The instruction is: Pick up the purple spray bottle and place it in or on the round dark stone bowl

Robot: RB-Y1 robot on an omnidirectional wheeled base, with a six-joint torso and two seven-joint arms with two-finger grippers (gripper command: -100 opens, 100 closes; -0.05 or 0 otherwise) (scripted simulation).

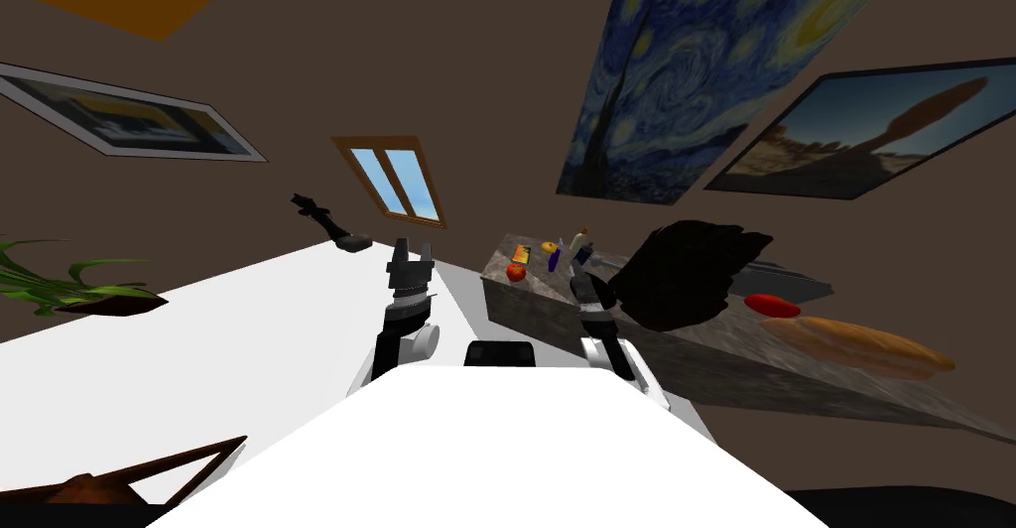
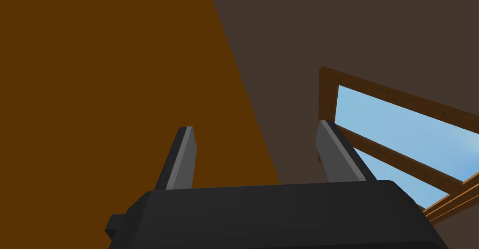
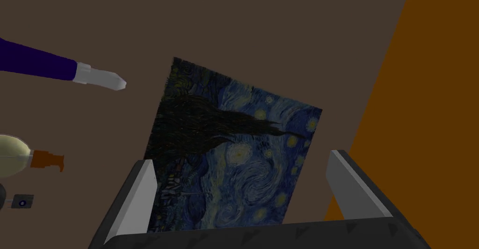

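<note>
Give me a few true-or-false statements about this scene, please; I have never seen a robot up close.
1. Both grippers are open and hold nothing. True: the left gripper and the right gripper each have their fingers apart, with nothing between them.
2. The purple spray bottle is already in the dark bowl. False: it is on the counter among other small items, apart from the bowl.
3. A red tomato sits on the counter. True.
4. The bread loaf lies inside the bowl. False: it lies on the counter, outside the bowl.
</note>
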